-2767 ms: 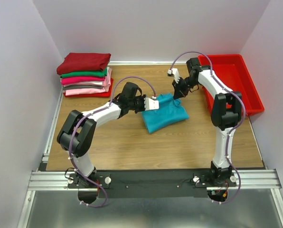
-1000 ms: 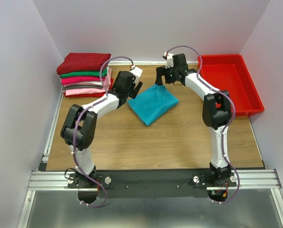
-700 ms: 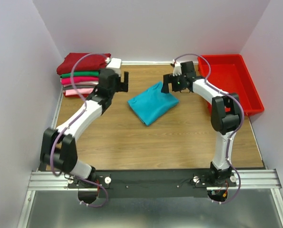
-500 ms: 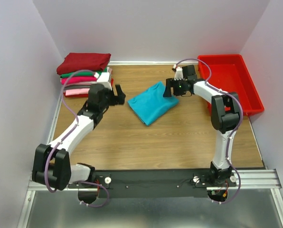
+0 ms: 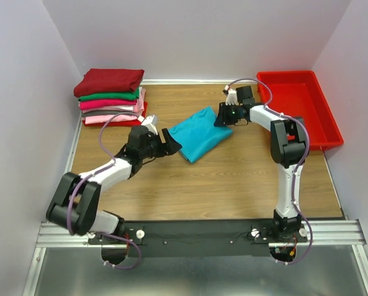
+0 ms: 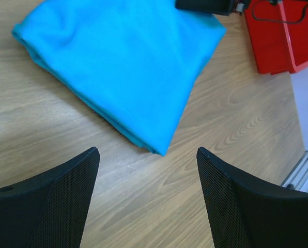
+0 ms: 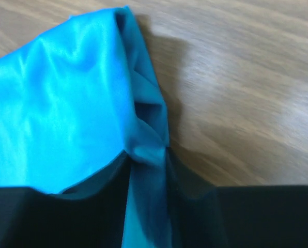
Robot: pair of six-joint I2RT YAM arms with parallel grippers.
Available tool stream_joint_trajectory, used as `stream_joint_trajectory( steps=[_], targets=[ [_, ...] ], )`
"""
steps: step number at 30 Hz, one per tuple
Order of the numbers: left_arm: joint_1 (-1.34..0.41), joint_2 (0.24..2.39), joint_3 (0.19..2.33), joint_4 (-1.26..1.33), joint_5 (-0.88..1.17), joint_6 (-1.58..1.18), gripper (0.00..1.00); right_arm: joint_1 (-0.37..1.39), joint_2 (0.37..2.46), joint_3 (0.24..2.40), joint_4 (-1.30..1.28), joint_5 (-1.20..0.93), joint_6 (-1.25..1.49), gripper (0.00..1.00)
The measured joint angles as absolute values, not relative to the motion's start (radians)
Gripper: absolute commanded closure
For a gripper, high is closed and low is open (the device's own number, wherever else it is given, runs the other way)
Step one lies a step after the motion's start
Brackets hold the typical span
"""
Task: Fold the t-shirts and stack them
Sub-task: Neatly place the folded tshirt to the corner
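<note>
Shirts sit in two spots on the table (image 5: pixel 233 179). One teal t-shirt (image 5: pixel 196 132) lies folded and flat near the middle, turned a bit like a diamond. The others are in a stack (image 5: pixel 110 98) in the far left corner: a dark red one on top, then green, magenta and light pink under it. A red bin (image 5: pixel 301 105) sits at the far right side, apart from the teal t-shirt.

The left gripper (image 5: pixel 171 143) is low over the table, just beside the near left edge of the teal t-shirt. Its wrist camera shows its two black fingers (image 6: pixel 61 201) spread wide apart. One corner of the shirt points at the gap between them, but they hold nothing.

The right gripper (image 5: pixel 223 117) is at the far right corner of the teal t-shirt. In its wrist camera the edge of the cloth is bunched up. A strip of it runs down between the dark fingers (image 7: pixel 50 217) — they are close together and pinch it. The rest of the shirt lies flat on the wood.
</note>
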State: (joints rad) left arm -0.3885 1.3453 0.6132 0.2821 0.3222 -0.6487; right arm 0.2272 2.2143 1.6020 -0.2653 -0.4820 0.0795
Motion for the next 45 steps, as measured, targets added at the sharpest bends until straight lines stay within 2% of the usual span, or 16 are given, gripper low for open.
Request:
stream_joint_trajectory(
  steps=[4,6,16,27,33,39,45],
  targets=[
    [-0.389,1.476,0.614,0.334,0.309,-0.737,0.16,0.227,2.222,1.579,-0.26,-0.535,0.095,0.93],
    [-0.389,1.542,0.625,0.335,0.293,-0.77,0.15,0.224,2.218,1.56,-0.251,-0.563,0.106,1.0],
    [-0.38,1.748,0.8,0.347,0.234,-0.816,0.14,0.167,2.185,1.49,-0.24,-0.596,0.157,1.0],
    [-0.315,1.895,1.014,0.275,0.251,-0.746,0.14,0.09,2.181,1.482,-0.245,-0.613,0.157,1.0],
    [-0.319,2.004,1.176,0.21,0.304,-0.69,0.19,0.09,2.181,1.482,-0.246,-0.616,0.156,0.99],
    [-0.328,2.11,1.333,0.15,0.336,-0.662,0.29,0.09,2.181,1.482,-0.249,-0.62,0.156,0.99],
    [-0.342,2.15,1.388,0.121,0.372,-0.656,0.39,0.09,2.183,1.483,-0.254,-0.627,0.156,0.99]
  ],
)
